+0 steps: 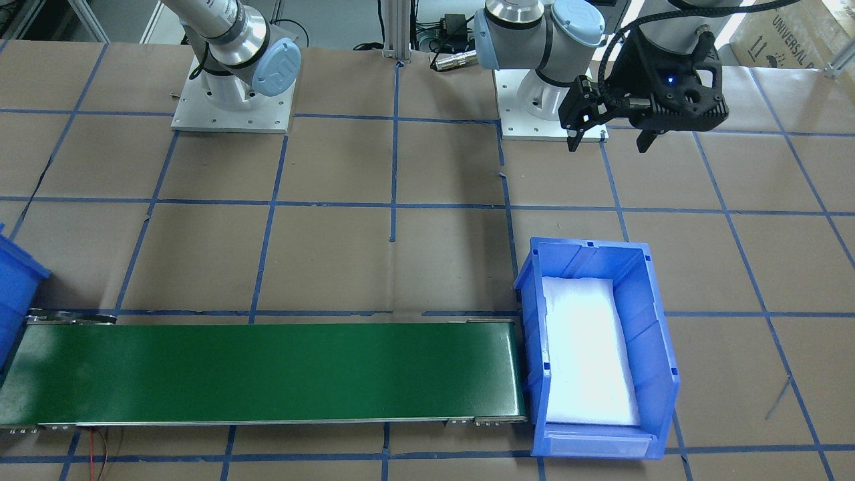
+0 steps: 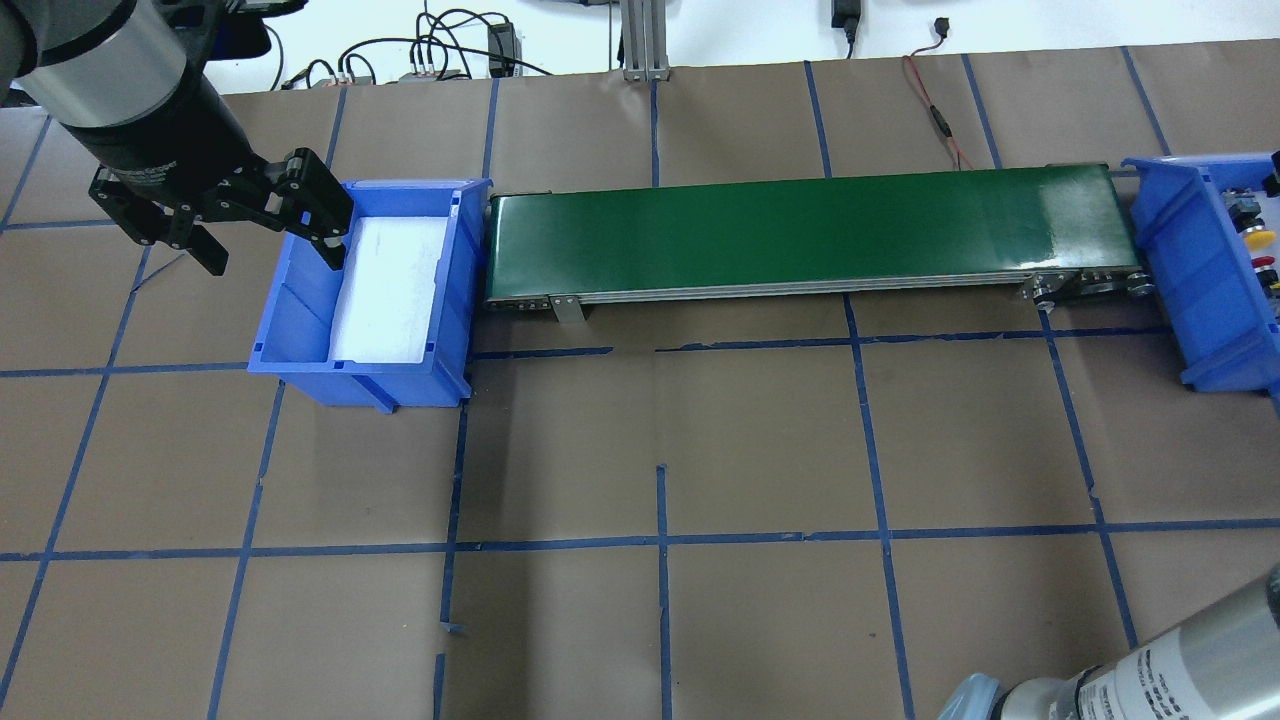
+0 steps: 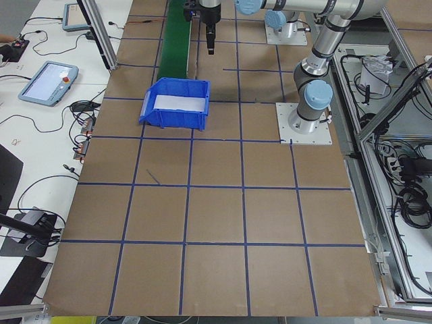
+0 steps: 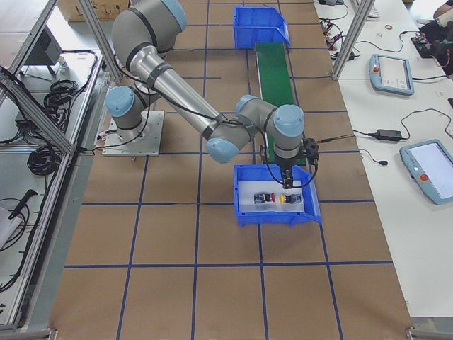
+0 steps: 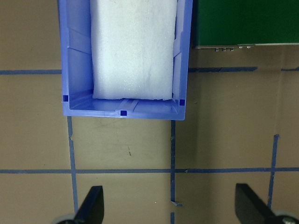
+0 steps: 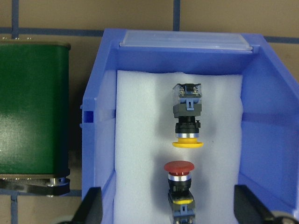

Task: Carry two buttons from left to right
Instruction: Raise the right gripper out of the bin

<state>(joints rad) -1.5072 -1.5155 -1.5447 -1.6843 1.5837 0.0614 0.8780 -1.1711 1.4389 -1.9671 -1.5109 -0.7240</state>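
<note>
Two buttons lie on white foam in the blue bin [image 6: 98,135] at the robot's right end of the belt. The yellow button [image 6: 188,122] lies with its cap toward the red button [image 6: 179,186]. Both also show in the exterior right view, yellow [image 4: 290,198] and red [image 4: 263,197], and at the overhead view's right edge, the yellow button [image 2: 1260,238]. My right gripper [image 6: 168,207] hangs open just above this bin, over the buttons, holding nothing. My left gripper [image 2: 274,260] is open and empty above the table by the robot-side edge of the left blue bin [image 2: 300,320].
The left bin [image 1: 658,347] holds only a white foam pad. A green conveyor belt [image 2: 800,225] runs between the two bins. The table is brown paper with a blue tape grid [image 2: 660,540]. The arm bases [image 1: 230,100] stand at the robot's side.
</note>
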